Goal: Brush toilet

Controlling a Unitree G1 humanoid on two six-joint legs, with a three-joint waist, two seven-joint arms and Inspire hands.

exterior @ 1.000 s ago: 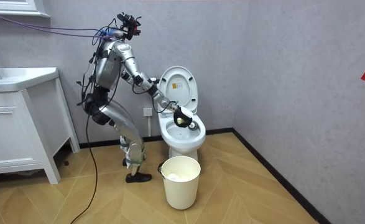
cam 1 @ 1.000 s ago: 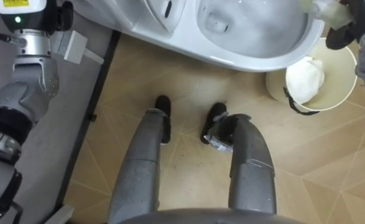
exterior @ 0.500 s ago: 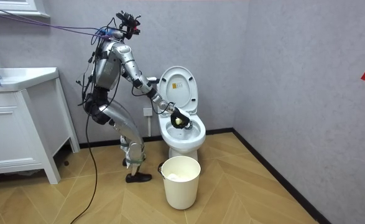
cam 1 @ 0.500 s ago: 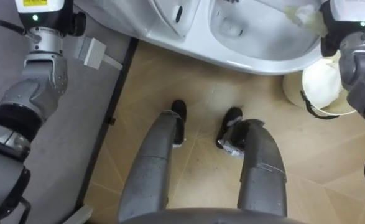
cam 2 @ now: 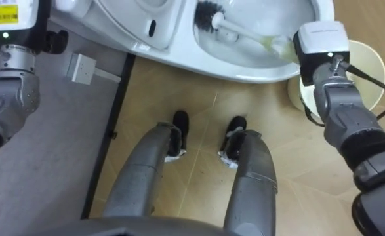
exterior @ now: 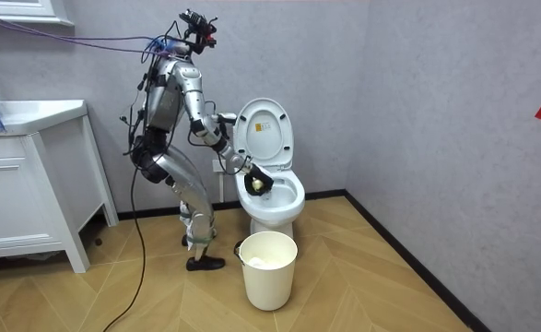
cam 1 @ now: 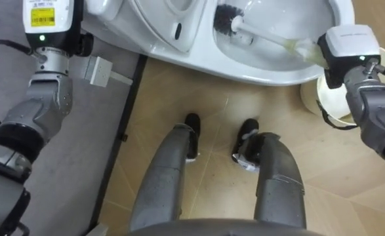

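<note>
The white toilet (cam 1: 271, 71) stands right before me with its lid (exterior: 263, 134) raised. A toilet brush lies across the inside of the bowl. Its black bristle head (cam 1: 228, 18) rests at the bowl's left side. Its white handle (cam 1: 271, 40) slants down and right to a yellowish grip. My right hand (exterior: 256, 182) is shut on that grip at the bowl's near right rim, and its wrist (cam 1: 346, 42) shows just behind. My left forearm (cam 1: 44, 98) reaches up along the toilet's left side and passes out at the top edge.
A white bin (cam 1: 336, 105) with white waste in it stands on the wood floor right of the toilet. A grey wall with a white outlet (cam 1: 99, 69) and dark skirting runs on my left. A white vanity cabinet (exterior: 21, 184) stands at the room view's left.
My right hand has drawn back from the bowl's far right end to its near rim, and the brush head now shows inside the bowl. My head has tilted, shifting the whole eye view.
</note>
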